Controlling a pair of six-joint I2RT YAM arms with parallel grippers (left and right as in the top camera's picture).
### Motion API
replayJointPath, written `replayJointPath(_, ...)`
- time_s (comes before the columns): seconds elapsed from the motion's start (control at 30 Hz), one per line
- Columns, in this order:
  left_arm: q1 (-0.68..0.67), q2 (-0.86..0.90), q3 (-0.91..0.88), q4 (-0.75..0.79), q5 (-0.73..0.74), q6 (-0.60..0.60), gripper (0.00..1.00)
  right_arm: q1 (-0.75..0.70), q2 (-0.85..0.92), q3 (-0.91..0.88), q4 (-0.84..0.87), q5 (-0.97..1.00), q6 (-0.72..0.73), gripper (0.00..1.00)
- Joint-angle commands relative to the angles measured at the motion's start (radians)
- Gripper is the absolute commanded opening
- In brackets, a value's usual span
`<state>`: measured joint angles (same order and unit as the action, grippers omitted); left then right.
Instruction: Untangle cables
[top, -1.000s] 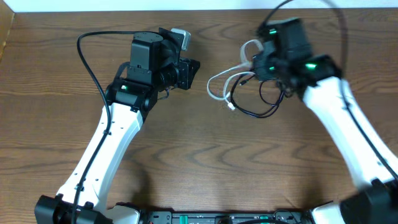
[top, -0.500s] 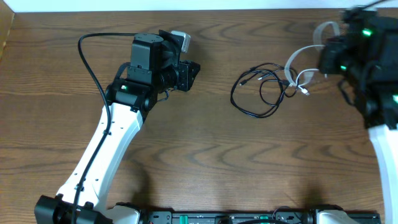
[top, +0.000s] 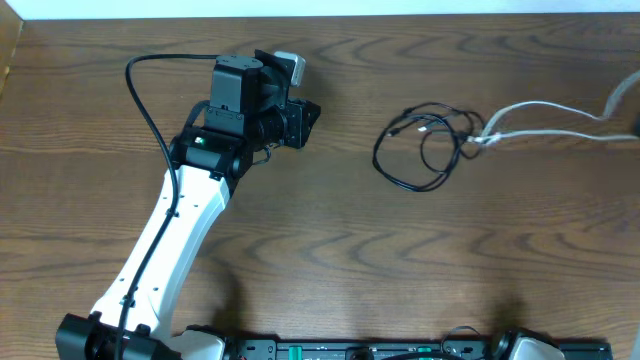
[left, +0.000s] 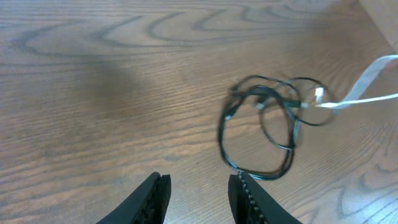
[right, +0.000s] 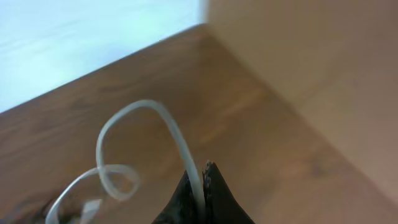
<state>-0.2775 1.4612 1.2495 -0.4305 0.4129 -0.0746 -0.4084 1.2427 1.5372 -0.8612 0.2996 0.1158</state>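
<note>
Wooden worktop (top: 330, 260) carries the black cable (top: 420, 150) coiled toward the far right corner. The white cable (top: 545, 120) runs from it to the right edge, pinched in our right gripper (right: 202, 180). Our left gripper (left: 198, 193) hangs part-open and empty, so a snag may drag the coil.

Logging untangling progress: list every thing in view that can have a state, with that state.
black cable: lying in loose loops on the table, not held.
white cable: pinched by the right gripper, stretched away from the black loops, plug end at their edge.
left gripper: open, empty, above the table.
right gripper: shut on the white cable.
</note>
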Motion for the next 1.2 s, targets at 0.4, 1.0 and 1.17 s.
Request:
replayJointPath(0.4, 0.001, -0.003, -0.002, -0.01, -0.01, -0.001, 0.36, -0.182, 0.094, 0.228, -0.084, -0.527, -0.076, 0.01)
replayJointPath(1.0, 0.001, 0.031, -0.002, -0.044, -0.01, -0.002, 0.36, 0.542, 0.445, 0.228, 0.063, -0.501, 0.026, 0.01)
replayJointPath(1.17, 0.001, 0.031, -0.002, -0.059, -0.01, -0.002, 0.36, 0.618, 0.444, 0.237, 0.087, -0.421, 0.045, 0.01)
